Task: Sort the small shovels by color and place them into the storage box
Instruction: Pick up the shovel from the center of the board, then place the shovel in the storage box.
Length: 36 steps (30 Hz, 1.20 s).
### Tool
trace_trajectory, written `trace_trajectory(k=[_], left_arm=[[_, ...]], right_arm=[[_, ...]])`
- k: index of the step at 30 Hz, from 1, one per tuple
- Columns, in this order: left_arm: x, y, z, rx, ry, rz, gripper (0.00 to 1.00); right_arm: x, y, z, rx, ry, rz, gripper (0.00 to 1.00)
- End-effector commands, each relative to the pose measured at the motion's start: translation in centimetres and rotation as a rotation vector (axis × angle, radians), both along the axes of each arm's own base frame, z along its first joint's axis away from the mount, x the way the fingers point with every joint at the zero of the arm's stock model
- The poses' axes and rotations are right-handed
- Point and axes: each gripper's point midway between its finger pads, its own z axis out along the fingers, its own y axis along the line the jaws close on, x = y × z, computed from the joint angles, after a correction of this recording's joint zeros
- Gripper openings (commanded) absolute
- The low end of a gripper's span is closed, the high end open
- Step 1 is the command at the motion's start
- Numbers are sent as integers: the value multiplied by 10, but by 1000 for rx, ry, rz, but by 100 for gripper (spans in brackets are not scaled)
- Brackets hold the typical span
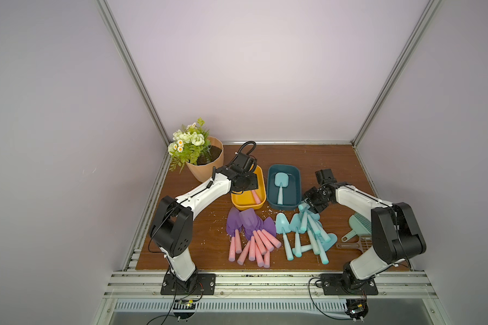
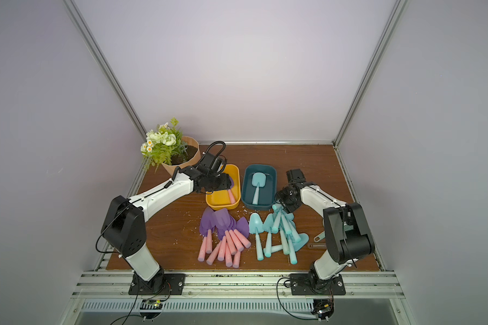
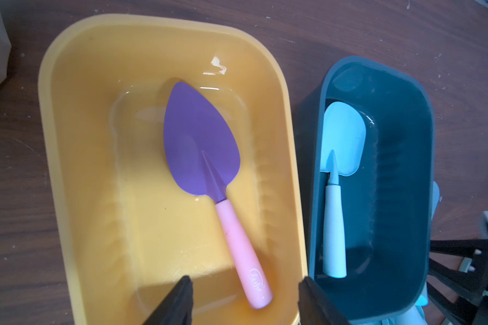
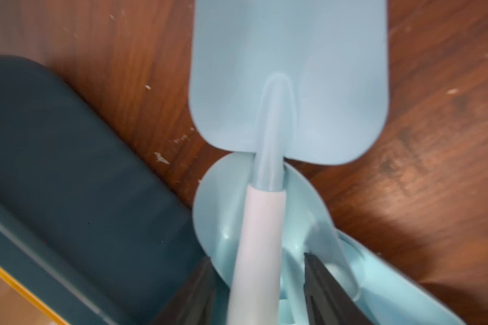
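In the left wrist view a shovel with a purple blade (image 3: 200, 140) and pink handle lies flat in the yellow storage box (image 3: 48, 112). My left gripper (image 3: 245, 280) hovers open above the handle's end, touching nothing. One turquoise shovel (image 3: 344, 135) lies in the dark teal box (image 3: 428, 140). My right gripper (image 4: 257, 257) is down on the turquoise pile (image 1: 307, 233), its jaws astride one turquoise shovel's pale handle (image 4: 262, 225) with gaps on both sides. Several purple-and-pink shovels (image 1: 251, 225) lie heaped in front of the yellow box (image 1: 248, 208).
A potted plant (image 1: 206, 166) stands at the back left, close behind my left arm. A pale green dustpan (image 1: 358, 225) and a beige slotted scoop (image 1: 355, 244) lie by the right arm's base. White crumbs dot the wooden table (image 1: 321, 157).
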Motion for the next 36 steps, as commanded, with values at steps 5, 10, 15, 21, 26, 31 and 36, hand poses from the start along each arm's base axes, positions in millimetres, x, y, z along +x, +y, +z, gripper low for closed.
trace_trajectory(k=[5,10,15,21,26,31,36], left_arm=[[-1,9,4,18,-12,8,62],[-5,8,1,12,2,2,62],[-8,10,1,8,8,2,62],[-12,23,-3,15,22,32,62],[-13,39,-3,12,25,67,62],[-16,47,-4,15,22,78,62],[-20,51,-6,22,26,82,63]], right_arm=[[6,1,16,-36,-27,16,12],[0,-17,26,-140,-42,7,5],[6,-45,61,-333,-101,9,3],[42,-30,126,-493,-248,132,2],[66,39,154,-525,-338,354,3],[62,88,115,-388,-291,473,3],[53,92,68,-356,-217,489,3]])
